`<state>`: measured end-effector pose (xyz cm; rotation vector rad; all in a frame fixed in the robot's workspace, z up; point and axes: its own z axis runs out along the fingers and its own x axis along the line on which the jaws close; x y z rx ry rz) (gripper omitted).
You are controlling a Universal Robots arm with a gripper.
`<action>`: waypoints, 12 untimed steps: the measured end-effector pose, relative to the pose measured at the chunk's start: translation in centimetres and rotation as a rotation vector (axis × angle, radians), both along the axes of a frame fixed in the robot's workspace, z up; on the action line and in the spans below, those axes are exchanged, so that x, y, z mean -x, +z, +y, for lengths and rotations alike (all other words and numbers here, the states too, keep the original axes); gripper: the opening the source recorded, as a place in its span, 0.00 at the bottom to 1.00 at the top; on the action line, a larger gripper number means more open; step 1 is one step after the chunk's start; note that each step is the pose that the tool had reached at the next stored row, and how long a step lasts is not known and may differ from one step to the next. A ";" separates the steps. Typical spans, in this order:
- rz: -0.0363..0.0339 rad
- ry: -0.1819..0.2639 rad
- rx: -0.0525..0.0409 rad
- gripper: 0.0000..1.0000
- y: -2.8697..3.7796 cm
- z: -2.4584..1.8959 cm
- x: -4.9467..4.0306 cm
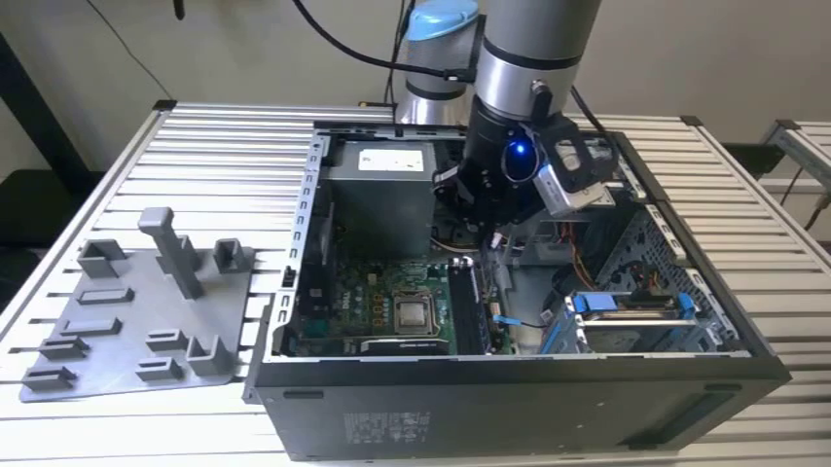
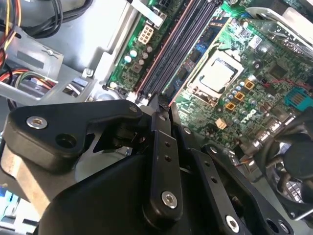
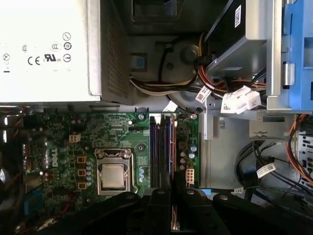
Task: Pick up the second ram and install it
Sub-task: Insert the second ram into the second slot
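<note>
One claw (image 3: pixel 171 193) clamped on second ram (image 3: pixel 172 220), edge-on over memory slots (image 3: pixel 161 147).

I note a silver-grey tubular arm (image 1: pixel 532 29) | pale blue round joint cap (image 1: pixel 442 17) | black wrist section (image 1: pixel 487 161), blue lamp (image 1: pixel 517 151) lit | black cables (image 1: pixel 334 41) | matte black jointed gripper (image 2: pixel 155 116), silver screw heads (image 2: pixel 169 199)

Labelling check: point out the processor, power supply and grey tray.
Processor (image 3: pixel 113 176): first wrist view, its metal lid.
Power supply (image 3: pixel 44 49): first wrist view, labelled face.
Grey tray (image 1: pixel 130 313): exterior view, flat base.
</note>
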<state>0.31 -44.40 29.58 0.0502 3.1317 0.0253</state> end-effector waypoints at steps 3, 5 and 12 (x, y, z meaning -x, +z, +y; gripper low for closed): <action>-0.0017 0.000 0.0017 0.14 -0.36 0.00 0.01; -0.0016 0.000 0.0023 0.14 -0.72 0.00 0.03; 0.0003 0.000 0.0033 0.14 -1.78 -0.10 0.28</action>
